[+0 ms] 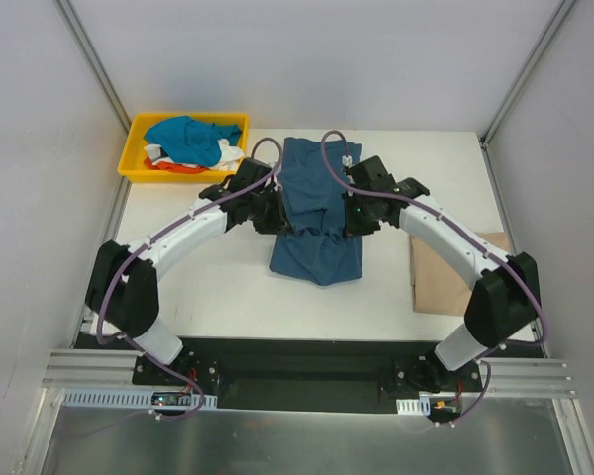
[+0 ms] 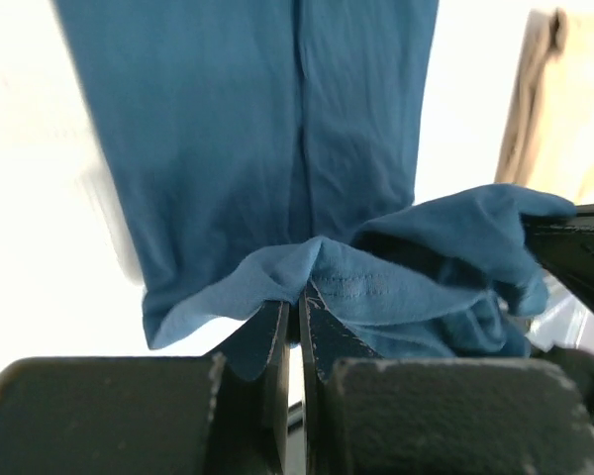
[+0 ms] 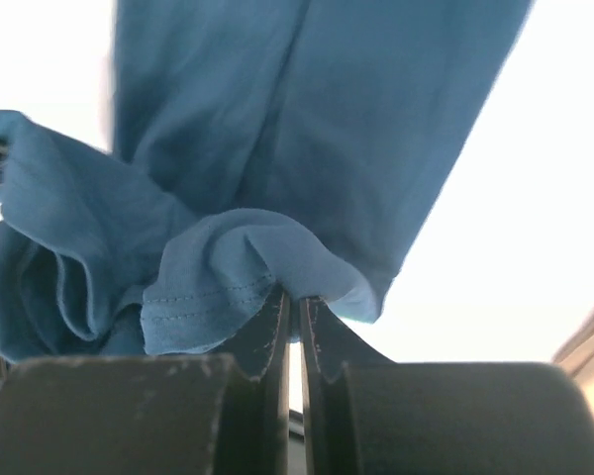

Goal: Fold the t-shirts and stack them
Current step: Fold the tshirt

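Observation:
The large dark teal-blue t-shirt [image 1: 312,213] lies lengthwise in the middle of the white table [image 1: 228,287], its middle bunched and lifted between my two grippers. My left gripper [image 1: 275,216] is shut on the shirt's left edge, and the pinched fold shows in the left wrist view [image 2: 299,282]. My right gripper [image 1: 348,220] is shut on the shirt's right edge, with the stitched hem [image 3: 208,292] draped over its fingertips [image 3: 295,297]. A tan-beige t-shirt [image 1: 455,272] lies folded flat at the right side of the table. Bright blue [image 1: 190,139], white and orange-red [image 1: 183,166] shirts lie piled in the tray.
A yellow plastic tray [image 1: 134,168] stands at the table's back left corner. Grey walls close in the back and both sides. The arm bases are bolted to a black plate [image 1: 297,371] at the near edge.

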Robot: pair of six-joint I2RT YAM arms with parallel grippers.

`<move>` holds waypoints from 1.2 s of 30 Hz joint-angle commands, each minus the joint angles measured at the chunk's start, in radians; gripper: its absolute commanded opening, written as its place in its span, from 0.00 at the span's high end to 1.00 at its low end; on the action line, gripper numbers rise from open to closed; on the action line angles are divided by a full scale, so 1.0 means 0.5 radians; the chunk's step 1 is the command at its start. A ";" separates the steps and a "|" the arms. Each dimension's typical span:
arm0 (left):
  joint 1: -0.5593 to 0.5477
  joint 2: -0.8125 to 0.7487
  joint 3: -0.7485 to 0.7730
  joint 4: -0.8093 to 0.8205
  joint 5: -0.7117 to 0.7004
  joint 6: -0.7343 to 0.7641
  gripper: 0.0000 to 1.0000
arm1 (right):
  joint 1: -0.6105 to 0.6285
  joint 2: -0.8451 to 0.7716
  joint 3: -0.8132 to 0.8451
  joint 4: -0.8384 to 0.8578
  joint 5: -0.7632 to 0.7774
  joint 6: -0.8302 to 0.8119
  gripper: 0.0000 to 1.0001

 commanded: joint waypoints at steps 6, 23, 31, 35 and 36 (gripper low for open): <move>0.156 0.509 0.551 0.006 0.136 0.182 1.00 | -0.238 0.363 0.390 -0.014 -0.068 -0.192 0.99; 0.315 1.061 1.024 0.006 0.292 0.292 0.86 | -0.493 0.956 0.826 0.063 -0.291 -0.260 0.94; 0.331 0.964 0.954 0.000 0.299 0.289 0.23 | -0.520 0.950 0.894 -0.005 -0.384 -0.263 0.03; 0.327 0.740 0.742 0.003 0.277 0.268 0.01 | -0.523 0.717 0.634 0.084 -0.417 -0.190 0.03; 0.324 0.636 0.614 0.012 0.265 0.258 0.01 | -0.523 0.601 0.566 0.102 -0.414 -0.169 0.04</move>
